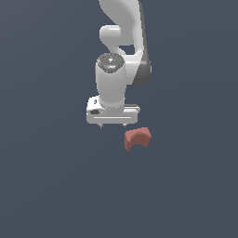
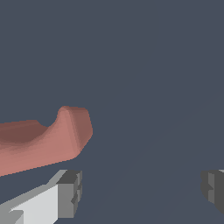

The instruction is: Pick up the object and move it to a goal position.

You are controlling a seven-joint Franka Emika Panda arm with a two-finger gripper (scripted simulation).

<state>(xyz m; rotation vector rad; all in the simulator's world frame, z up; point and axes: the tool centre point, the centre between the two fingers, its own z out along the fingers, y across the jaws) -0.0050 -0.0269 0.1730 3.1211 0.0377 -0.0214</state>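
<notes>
In the exterior view the gripper [image 1: 113,126] is seen hanging from the white arm [image 1: 122,37], its two short fingertips spread apart and nothing held between them; the object [image 1: 137,138], a reddish-brown chunky block with a curved notch, lies just beside it toward the exterior view's right and a little lower in the picture, apart from the fingers, on the plain dark surface [image 1: 46,186]. In the wrist view the fingers [image 2: 70,192] are shown wide apart with only bare surface between them, and the object [image 2: 48,140] is found off to one side, outside the gap, partly cut by the frame edge. The block is judged to be rigid, light and matte (so unlikely to slip or crush). A hold across its two flat parallel faces is judged better than one on the curved notch, and the gripper would first need to be centred over it. No goal marker can be made out.
</notes>
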